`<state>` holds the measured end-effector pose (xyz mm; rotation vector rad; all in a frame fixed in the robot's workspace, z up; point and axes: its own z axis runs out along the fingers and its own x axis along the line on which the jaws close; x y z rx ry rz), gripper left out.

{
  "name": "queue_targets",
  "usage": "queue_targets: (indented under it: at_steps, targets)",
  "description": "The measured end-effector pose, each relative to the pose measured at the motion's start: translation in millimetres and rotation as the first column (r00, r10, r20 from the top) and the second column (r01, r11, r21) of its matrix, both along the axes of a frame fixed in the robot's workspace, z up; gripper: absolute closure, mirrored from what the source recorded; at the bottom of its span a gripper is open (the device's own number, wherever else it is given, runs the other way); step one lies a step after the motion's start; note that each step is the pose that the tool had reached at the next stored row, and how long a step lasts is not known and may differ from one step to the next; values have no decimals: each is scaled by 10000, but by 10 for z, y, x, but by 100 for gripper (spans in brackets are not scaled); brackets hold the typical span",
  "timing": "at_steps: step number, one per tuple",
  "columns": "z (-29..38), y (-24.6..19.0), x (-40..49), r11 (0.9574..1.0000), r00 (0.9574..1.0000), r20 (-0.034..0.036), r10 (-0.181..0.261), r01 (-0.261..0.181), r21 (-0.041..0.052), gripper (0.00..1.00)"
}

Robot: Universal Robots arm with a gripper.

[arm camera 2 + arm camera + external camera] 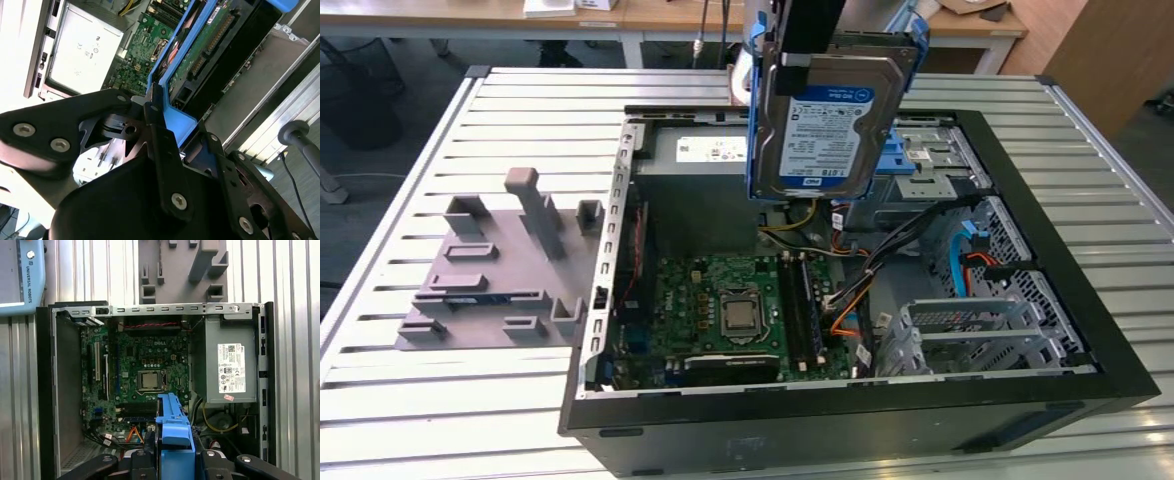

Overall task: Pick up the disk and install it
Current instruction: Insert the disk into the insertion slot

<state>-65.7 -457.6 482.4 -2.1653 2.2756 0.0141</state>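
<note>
Here, in the exterior view, the end effector (807, 45) holds the disk (834, 125) upright, label outward, above the open case (1067, 300) on the slatted desk (400, 400). The disk hangs between the power supply (700, 150) and the drive cage (941, 150), touching neither. That height appears meant to keep it clear of the cables and the motherboard (734, 300). A grey fixture (494, 270) with upright slots stands on the desk at the exterior view's left, likely a parts holder.

In the second wrist view, the end effector (160, 112) is clamped tight on the disk's blue frame (175, 125), jaws pinching plastic rather than metal. That choice probably spares the circuit board (210, 45).

In the first wrist view, the frame (174, 425) juts out from the end effector (172, 462), with the motherboard (145, 380) and power supply (230, 367) below.
</note>
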Motion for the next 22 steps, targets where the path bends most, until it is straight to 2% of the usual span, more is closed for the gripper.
queue_targets:
  at_steps: [9,12,14,16,17,18,22]
  targets:
    - [0,-3,0,10000,10000,0,0,0,0,64]
    - [0,-17,1,10000,10000,0,2,-2,0,64]
    - [-1,-56,0,10000,10000,0,0,0,0,64]
    - [-8,-128,0,10000,10000,2,0,0,3,64]
    - [-11,-159,0,10000,10000,3,-1,1,20,64]
    - [-16,-182,0,10000,10000,4,-1,1,80,64]
    - [-30,-230,0,9999,10000,5,0,0,159,64]
